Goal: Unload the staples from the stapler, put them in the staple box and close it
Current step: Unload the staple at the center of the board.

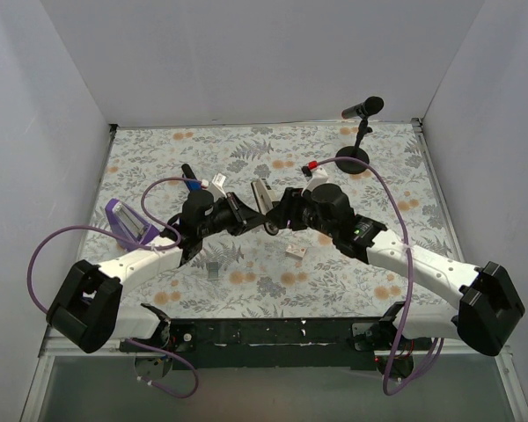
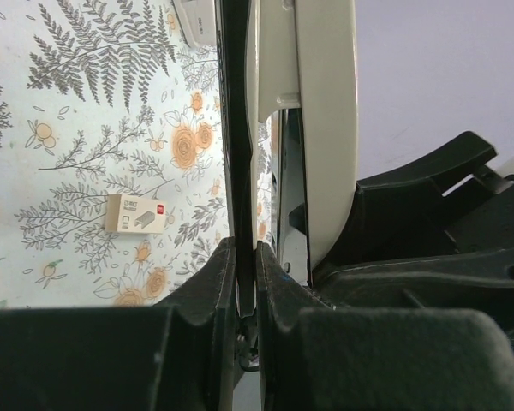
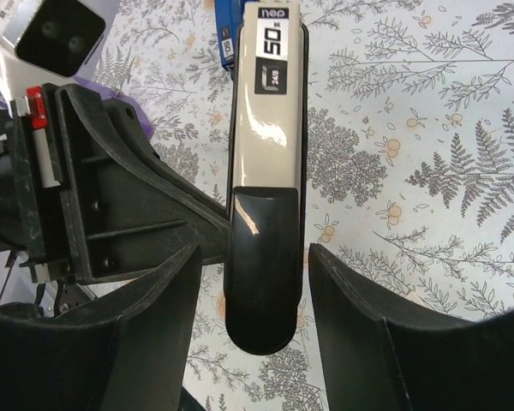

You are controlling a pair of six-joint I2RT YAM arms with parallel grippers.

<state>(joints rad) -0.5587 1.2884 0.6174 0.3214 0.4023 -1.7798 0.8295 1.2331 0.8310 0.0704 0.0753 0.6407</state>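
Observation:
The stapler (image 1: 262, 195) is held off the floral table between both arms, and its staples are hidden. In the left wrist view my left gripper (image 2: 246, 248) is shut on the stapler's thin black base bar (image 2: 238, 128), with the cream upper arm (image 2: 325, 111) swung away to the right. In the right wrist view the cream arm with its glossy black end (image 3: 265, 274) lies between the fingers of my right gripper (image 3: 265, 308). That gripper is open, with a gap showing on each side of the black end. Both grippers (image 1: 245, 216) (image 1: 280, 214) meet at the table's middle.
A small cardboard box (image 1: 296, 251) (image 2: 135, 213) lies on the table just in front of the grippers. A purple block (image 1: 128, 221) sits at the left, a black microphone on a round stand (image 1: 359, 132) at the back right, and a small grey piece (image 1: 213, 268) near the left arm.

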